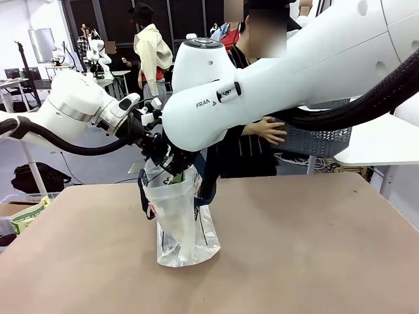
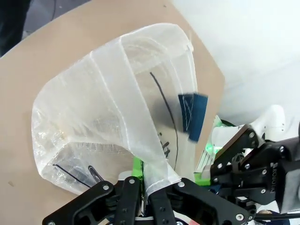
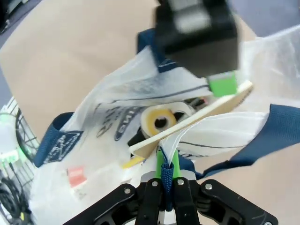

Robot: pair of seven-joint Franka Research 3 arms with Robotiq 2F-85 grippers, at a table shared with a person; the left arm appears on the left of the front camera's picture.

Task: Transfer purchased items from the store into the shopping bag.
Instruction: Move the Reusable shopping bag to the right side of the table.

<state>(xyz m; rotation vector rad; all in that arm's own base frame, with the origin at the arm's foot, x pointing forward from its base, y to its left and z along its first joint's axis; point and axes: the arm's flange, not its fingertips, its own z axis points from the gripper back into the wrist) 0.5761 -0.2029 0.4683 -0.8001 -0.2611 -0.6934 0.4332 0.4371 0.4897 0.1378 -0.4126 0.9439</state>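
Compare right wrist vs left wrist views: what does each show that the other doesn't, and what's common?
Right wrist view alone: the bag's contents, a yellow-cored tape roll and a flat pale wooden stick, plus the small red tag and the right gripper shut on a navy blue strap handle.

Left wrist view alone: the left gripper shut on the bag's white rim, and the mouth held wide.

Both: the translucent white plastic shopping bag, navy strap patches, and the brown tabletop.

Bare brown table; black bag on the floor.
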